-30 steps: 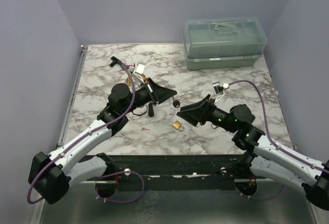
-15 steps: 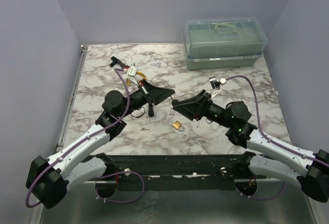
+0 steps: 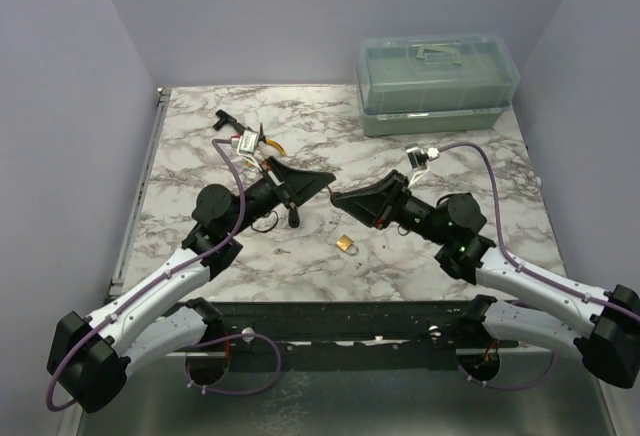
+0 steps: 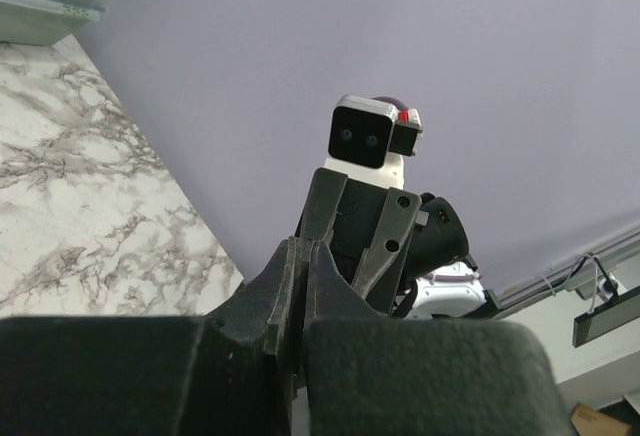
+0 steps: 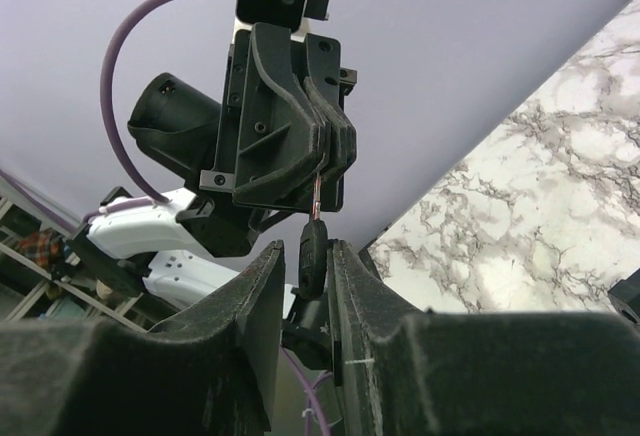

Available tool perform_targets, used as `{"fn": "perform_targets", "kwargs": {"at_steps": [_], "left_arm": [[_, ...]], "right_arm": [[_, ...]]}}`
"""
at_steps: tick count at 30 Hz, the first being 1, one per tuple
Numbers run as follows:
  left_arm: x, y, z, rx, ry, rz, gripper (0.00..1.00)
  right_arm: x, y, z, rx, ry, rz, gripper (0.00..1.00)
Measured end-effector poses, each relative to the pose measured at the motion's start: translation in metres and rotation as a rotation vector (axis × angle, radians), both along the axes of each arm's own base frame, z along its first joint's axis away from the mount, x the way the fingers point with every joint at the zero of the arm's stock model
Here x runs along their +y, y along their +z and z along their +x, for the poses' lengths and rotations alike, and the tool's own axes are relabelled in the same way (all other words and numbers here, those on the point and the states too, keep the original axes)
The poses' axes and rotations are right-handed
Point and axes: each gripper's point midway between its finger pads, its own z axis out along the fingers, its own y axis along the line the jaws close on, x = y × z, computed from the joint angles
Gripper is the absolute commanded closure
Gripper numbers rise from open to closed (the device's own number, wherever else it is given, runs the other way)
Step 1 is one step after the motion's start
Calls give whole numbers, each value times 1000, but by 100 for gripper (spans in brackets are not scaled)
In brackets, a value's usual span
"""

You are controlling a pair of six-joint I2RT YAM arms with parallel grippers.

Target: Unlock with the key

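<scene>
As the left pincer (image 5: pixel 322 171) is clamped tight on the key's thin metal shaft, the key (image 5: pixel 312 248) is seen dangling directly beneath it, at 6 o'clock in the right wrist view, with its long axis close to vertical. A black head and a thin coppery shaft are shown against the pale wall, but the key's teeth cannot be made out.

The right pincer (image 3: pixel 340 199) is set around that head. Its fingers (image 5: pixel 262 286) are drawn narrow, one at 9 o'clock and one at 3 o'clock of the key. A thread of wall is seen on either side, so a firm pinch is judged not yet made. The key's length is seen to run along the gap rather than across it, and the handover is judged to depend on that alignment.

From overhead, the padlock (image 3: pixel 345 244) is found on the marble table (image 3: pixel 450 171) at 6 o'clock of the meeting point, apart from both pincers and slightly nearer the right arm. A lidded plastic box (image 3: pixel 437 81) is seen well apart, at 1 o'clock.
</scene>
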Motion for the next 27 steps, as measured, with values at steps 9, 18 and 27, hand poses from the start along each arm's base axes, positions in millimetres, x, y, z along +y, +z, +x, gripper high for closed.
{"fn": "perform_targets", "kwargs": {"at_steps": [9,18,27], "left_arm": [[5,-6,5,17,42,-16,100],[9,-4,6,9,64,-37,100],[11,-24,12,41,94,-8,15]], "right_arm": [[7,-4,8,10,-4,-7,75],[11,-4,12,14,-7,-7,99],[12,0,16,16,-22,-10,99]]}}
